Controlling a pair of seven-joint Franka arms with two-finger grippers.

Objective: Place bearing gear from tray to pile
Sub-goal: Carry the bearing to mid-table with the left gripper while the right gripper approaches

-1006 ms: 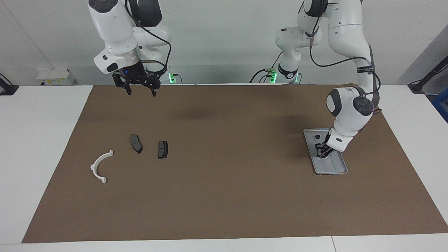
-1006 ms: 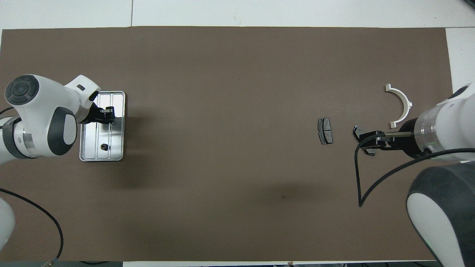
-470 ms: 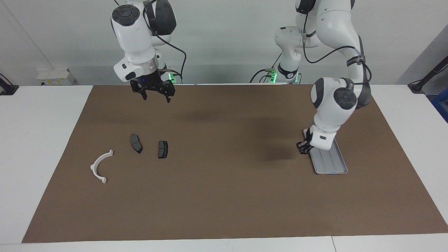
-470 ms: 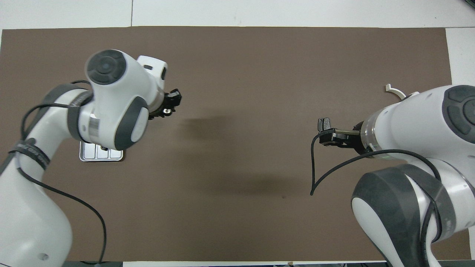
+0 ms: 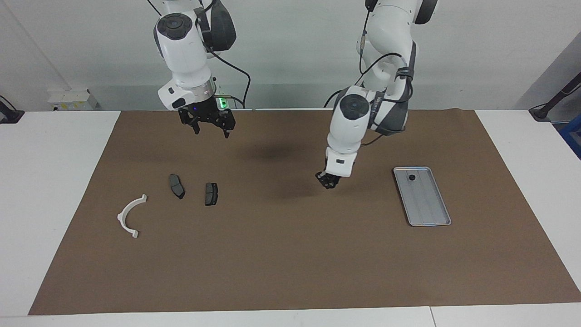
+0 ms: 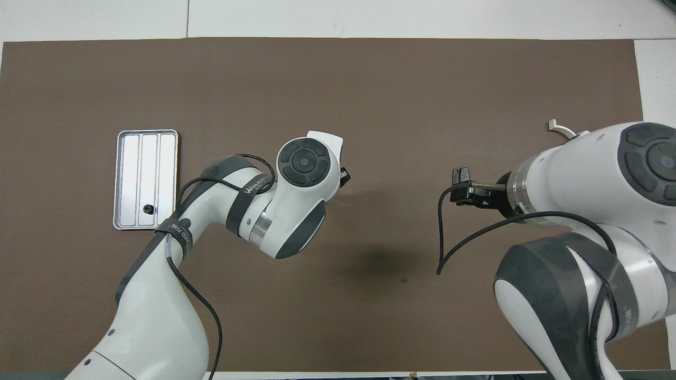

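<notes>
Facing view shows the left gripper (image 5: 327, 180) with fingertips drawn close over bare brown mat (image 5: 290, 254) between tray (image 5: 431, 213) and pile; whether they pinch a bearing gear I cannot tell. One small dark part (image 5: 411, 177) sits in the tray. Right gripper (image 5: 206, 125) waits, jaws apart, above the brake pads (image 5: 211, 193) and white bracket (image 5: 129, 216). Delivery remains.
</notes>
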